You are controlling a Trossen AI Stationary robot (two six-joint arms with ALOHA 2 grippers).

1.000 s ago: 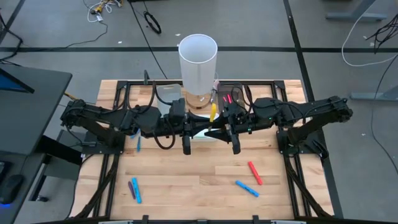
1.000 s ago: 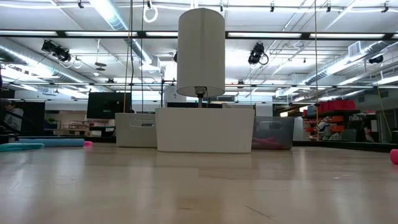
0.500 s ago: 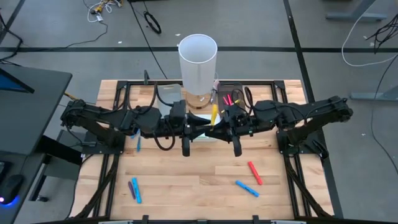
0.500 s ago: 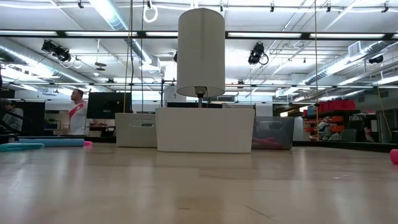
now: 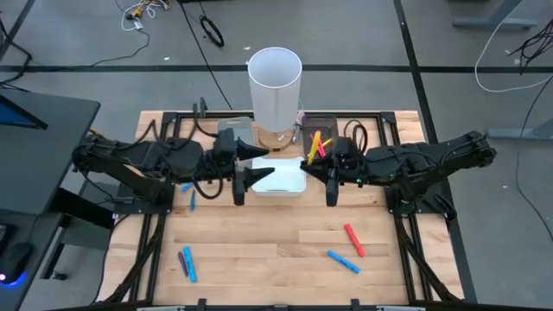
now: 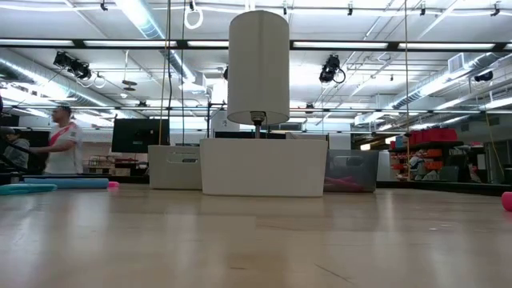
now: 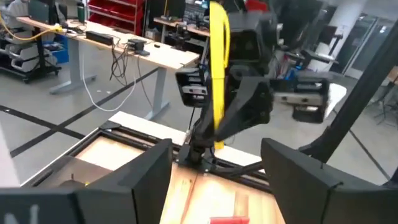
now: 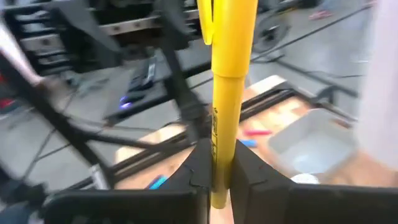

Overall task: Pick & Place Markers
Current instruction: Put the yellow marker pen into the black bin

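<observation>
A tall cylinder [image 5: 275,86] is standing at the table's [image 5: 276,250] far edge, with small trays [image 5: 279,180] just before and beside it. Both arms are reaching in from either side toward the middle. Two markers [image 5: 186,263] are lying near the front left; two more [image 5: 349,249] are lying front right. A person [image 6: 58,148] is passing behind, in the room.

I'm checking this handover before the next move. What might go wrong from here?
1. The right gripper pinches the yellow marker only near its lower end, most of it standing free, so it may tilt or slip.
2. The open left gripper is high above the white rectangular tray and could bump it if lowered.
3. The tall white cylinder stands beside the small dark tray; a swing there might clip it.
</observation>
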